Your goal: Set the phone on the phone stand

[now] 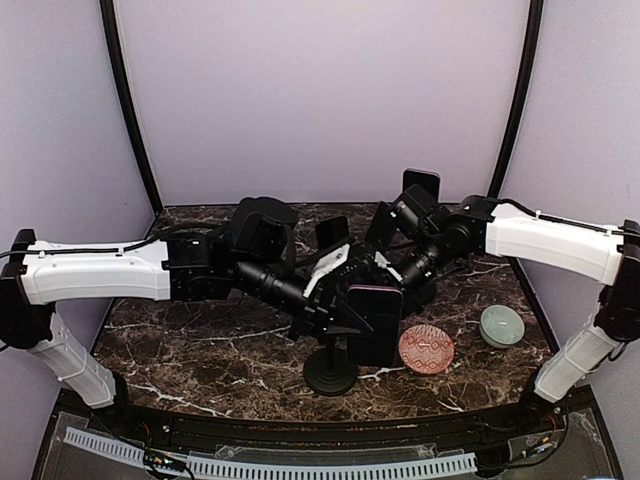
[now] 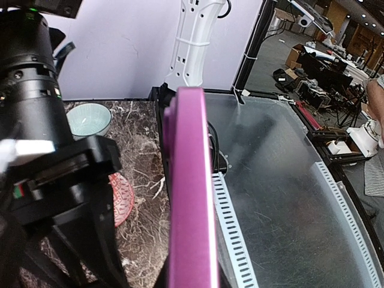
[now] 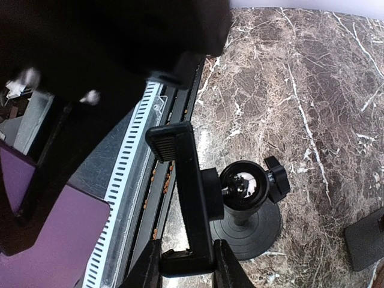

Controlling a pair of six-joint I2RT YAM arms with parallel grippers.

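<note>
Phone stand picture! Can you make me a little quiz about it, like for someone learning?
1. True or false: the phone is already clipped into the phone stand.
2. What colour is the bowl? A) pale blue-green B) red C) yellow
3. Fill in: the phone is carried by the ___ arm.

Key: 1 false, the stand's clamp is empty; 2 A; 3 left.

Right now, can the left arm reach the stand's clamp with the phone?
Probably yes: left pincer holds the phone beside the clamp, whose face looks free; right pincer grips only its edge.
</note>
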